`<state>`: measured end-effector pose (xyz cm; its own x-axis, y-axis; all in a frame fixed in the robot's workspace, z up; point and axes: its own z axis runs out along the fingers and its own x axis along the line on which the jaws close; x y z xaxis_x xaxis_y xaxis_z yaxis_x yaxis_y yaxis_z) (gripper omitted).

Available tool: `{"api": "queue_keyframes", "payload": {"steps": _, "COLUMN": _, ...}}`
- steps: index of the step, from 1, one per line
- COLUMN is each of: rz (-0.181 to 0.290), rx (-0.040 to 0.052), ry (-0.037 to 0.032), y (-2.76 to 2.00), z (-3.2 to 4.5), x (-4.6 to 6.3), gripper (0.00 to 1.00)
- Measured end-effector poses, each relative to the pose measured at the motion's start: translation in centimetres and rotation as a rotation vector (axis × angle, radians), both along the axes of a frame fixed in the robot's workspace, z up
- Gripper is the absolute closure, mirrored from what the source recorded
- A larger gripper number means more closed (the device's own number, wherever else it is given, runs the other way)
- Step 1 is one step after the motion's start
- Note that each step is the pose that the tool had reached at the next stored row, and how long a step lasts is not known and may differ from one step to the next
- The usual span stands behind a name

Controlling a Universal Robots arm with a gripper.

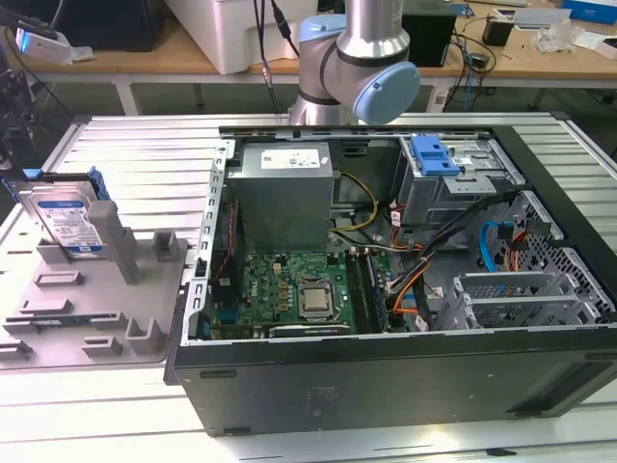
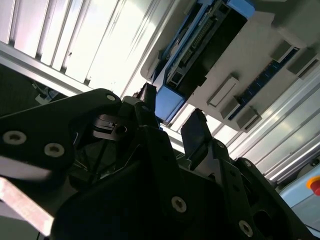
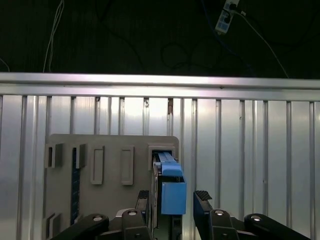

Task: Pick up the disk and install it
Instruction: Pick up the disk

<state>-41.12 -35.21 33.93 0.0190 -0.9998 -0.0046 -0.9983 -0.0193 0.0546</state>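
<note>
Exterior view: the disk stands on edge in a slot of the grey holder. The holder lies on the slatted counter at the exterior view's left, right beside the open computer case.
First wrist view: the disk's blue carrier edge lines up between the two jaws, with the holder and the counter slats beyond.
Second wrist view: the disk is seen side-on, its blue end nearest the jaws.
Jaws: spread apart and grasping nothing; a gap shows on each side of the carrier.
Step in hand: by my reading, the approach for the pick-up. The disk sits untouched in its slot, and nothing has gone into the case.
What the grasp calls for: probably jaws held square to the thin edge, one on each flat face, and a straight pull along the slot, since the holder's walls hug the disk.
Hard to make out: how far the jaws hang above the disk.
Hidden: the disk's lower part, sunk in the holder.
Uncertain: which bay should receive it. The cage by the blue latch plate is crowded by cables.
</note>
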Motion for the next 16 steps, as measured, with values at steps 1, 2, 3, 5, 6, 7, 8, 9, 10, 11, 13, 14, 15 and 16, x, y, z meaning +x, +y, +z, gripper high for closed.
{"api": "queue_keyframes", "payload": {"steps": 1, "rz": 0.0, "rx": 0.0, "ry": -0.0001, "y": 0.0, "z": -0.05, "x": 0.0, "gripper": 0.52}}
{"api": "queue_keyframes", "payload": {"steps": 2, "rz": 0.0, "rx": -0.0001, "ry": 0.0, "y": 0.0, "z": -0.09, "x": 0.0, "gripper": 0.52}}
{"api": "queue_keyframes", "payload": {"steps": 3, "rz": 0.0, "rx": -0.0002, "ry": 0.0, "y": -0.01, "z": -0.14, "x": 0.0, "gripper": 0.52}}
{"api": "queue_keyframes", "payload": {"steps": 5, "rz": 0.0, "rx": -0.0002, "ry": 0.0, "y": -0.01, "z": -0.29, "x": 0.0, "gripper": 0.52}}
{"api": "queue_keyframes", "payload": {"steps": 6, "rz": 0.0, "rx": -0.0003, "ry": 0.0, "y": -0.02, "z": -0.34, "x": 0.0, "gripper": 0.52}}
{"api": "queue_keyframes", "payload": {"steps": 7, "rz": 0.0, "rx": -0.0003, "ry": 0.0, "y": -0.02, "z": -0.43, "x": 0.0, "gripper": 0.52}}
{"api": "queue_keyframes", "payload": {"steps": 8, "rz": 0.0, "rx": -0.0003, "ry": -0.0001, "y": -0.02, "z": -0.48, "x": 0.0, "gripper": 0.52}}
{"api": "queue_keyframes", "payload": {"steps": 9, "rz": 0.0, "rx": -0.0003, "ry": -0.0001, "y": -0.02, "z": -0.55, "x": 0.0, "gripper": 0.52}}
{"api": "queue_keyframes", "payload": {"steps": 10, "rz": 0.0, "rx": -0.0004, "ry": -0.0001, "y": -0.02, "z": -0.61, "x": 0.0, "gripper": 0.52}}
{"api": "queue_keyframes", "payload": {"steps": 11, "rz": 0.0, "rx": -0.0005, "ry": 0.0, "y": -0.02, "z": -0.66, "x": 0.0, "gripper": 0.52}}
{"api": "queue_keyframes", "payload": {"steps": 13, "rz": 0.0, "rx": -0.0006, "ry": 0.0, "y": -0.02, "z": -0.79, "x": 0.0, "gripper": 0.52}}
{"api": "queue_keyframes", "payload": {"steps": 14, "rz": 0.0, "rx": -0.0006, "ry": 0.0, "y": -0.02, "z": -0.88, "x": 0.0, "gripper": 0.52}}
{"api": "queue_keyframes", "payload": {"steps": 15, "rz": 0.0, "rx": -0.0007, "ry": 0.0, "y": -0.03, "z": -0.97, "x": 0.0, "gripper": 0.52}}
{"api": "queue_keyframes", "payload": {"steps": 16, "rz": 0.0, "rx": -0.0008, "ry": 0.0, "y": -0.03, "z": -1.0, "x": 0.0, "gripper": 0.52}}
